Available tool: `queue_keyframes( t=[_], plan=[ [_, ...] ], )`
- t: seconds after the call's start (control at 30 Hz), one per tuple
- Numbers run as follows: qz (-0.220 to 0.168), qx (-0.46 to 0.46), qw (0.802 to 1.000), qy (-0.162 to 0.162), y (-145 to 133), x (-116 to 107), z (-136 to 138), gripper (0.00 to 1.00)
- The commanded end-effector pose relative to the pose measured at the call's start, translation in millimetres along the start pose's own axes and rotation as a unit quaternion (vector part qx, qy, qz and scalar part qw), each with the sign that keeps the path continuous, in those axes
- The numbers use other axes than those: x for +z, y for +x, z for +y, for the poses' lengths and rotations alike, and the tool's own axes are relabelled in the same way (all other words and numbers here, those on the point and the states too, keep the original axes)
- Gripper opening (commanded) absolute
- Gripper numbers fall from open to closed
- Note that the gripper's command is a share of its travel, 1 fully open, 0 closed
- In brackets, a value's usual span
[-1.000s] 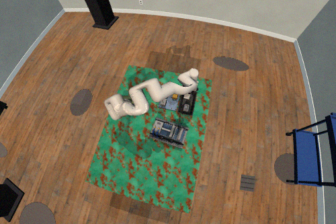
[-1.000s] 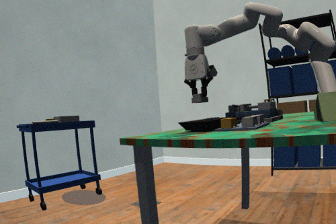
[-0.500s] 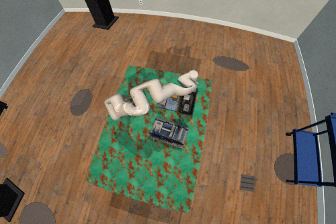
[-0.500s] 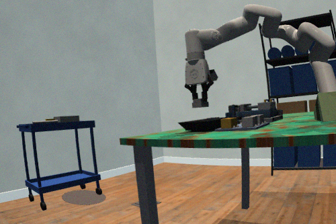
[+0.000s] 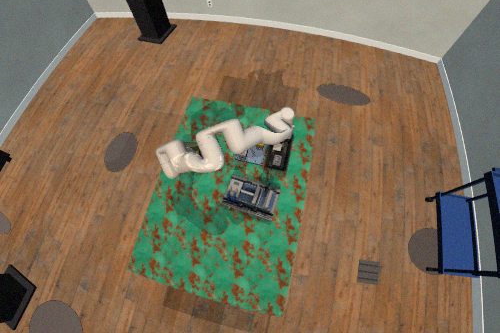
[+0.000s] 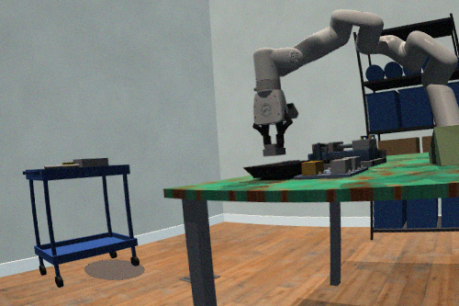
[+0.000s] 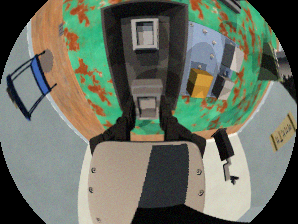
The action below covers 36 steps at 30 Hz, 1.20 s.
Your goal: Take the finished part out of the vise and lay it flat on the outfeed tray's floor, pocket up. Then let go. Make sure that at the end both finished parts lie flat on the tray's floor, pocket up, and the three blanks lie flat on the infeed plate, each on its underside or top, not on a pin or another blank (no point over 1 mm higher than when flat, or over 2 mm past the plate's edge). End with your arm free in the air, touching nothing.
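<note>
My gripper [image 6: 274, 143] is shut on the finished part [image 6: 274, 150], a small grey block, and holds it in the air a short way above the outfeed tray [image 6: 275, 169], a dark shallow tray at the table's left end. In the wrist view the part [image 7: 147, 104] sits between my fingers, over the tray's dark floor [image 7: 143, 56]. A second grey square block with a pale pocket [image 7: 144, 32] lies farther along the tray floor. From above, my wrist covers the tray's near end [image 5: 278, 154]. The vise [image 5: 250, 196] stands apart on the mat.
A blue plate [image 7: 209, 63] with a yellow block [image 7: 200, 84] and two grey blocks [image 6: 341, 163] lies right beside the tray. The table edge [image 6: 207, 190] is just past the tray. A blue cart [image 6: 78, 209] and a shelf rack [image 6: 404, 112] stand off the table.
</note>
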State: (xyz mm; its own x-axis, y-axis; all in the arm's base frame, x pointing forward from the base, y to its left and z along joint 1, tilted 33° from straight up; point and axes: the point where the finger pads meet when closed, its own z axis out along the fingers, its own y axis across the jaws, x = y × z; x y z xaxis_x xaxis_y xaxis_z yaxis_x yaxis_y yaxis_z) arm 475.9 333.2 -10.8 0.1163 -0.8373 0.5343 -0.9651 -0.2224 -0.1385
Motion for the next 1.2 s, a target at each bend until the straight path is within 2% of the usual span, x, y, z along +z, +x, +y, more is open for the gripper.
queue_keyframes(
  t=[0.0,0.47,1.17],
  plan=[
    [-0.002,0.001,1.0,0.002,-0.7,3.5,-1.7,0.0],
    [-0.002,0.001,1.0,0.002,-1.2,28.1,-1.9,0.0],
    [-0.002,0.001,1.0,0.002,-1.4,41.1,-2.0,0.0]
  ],
)
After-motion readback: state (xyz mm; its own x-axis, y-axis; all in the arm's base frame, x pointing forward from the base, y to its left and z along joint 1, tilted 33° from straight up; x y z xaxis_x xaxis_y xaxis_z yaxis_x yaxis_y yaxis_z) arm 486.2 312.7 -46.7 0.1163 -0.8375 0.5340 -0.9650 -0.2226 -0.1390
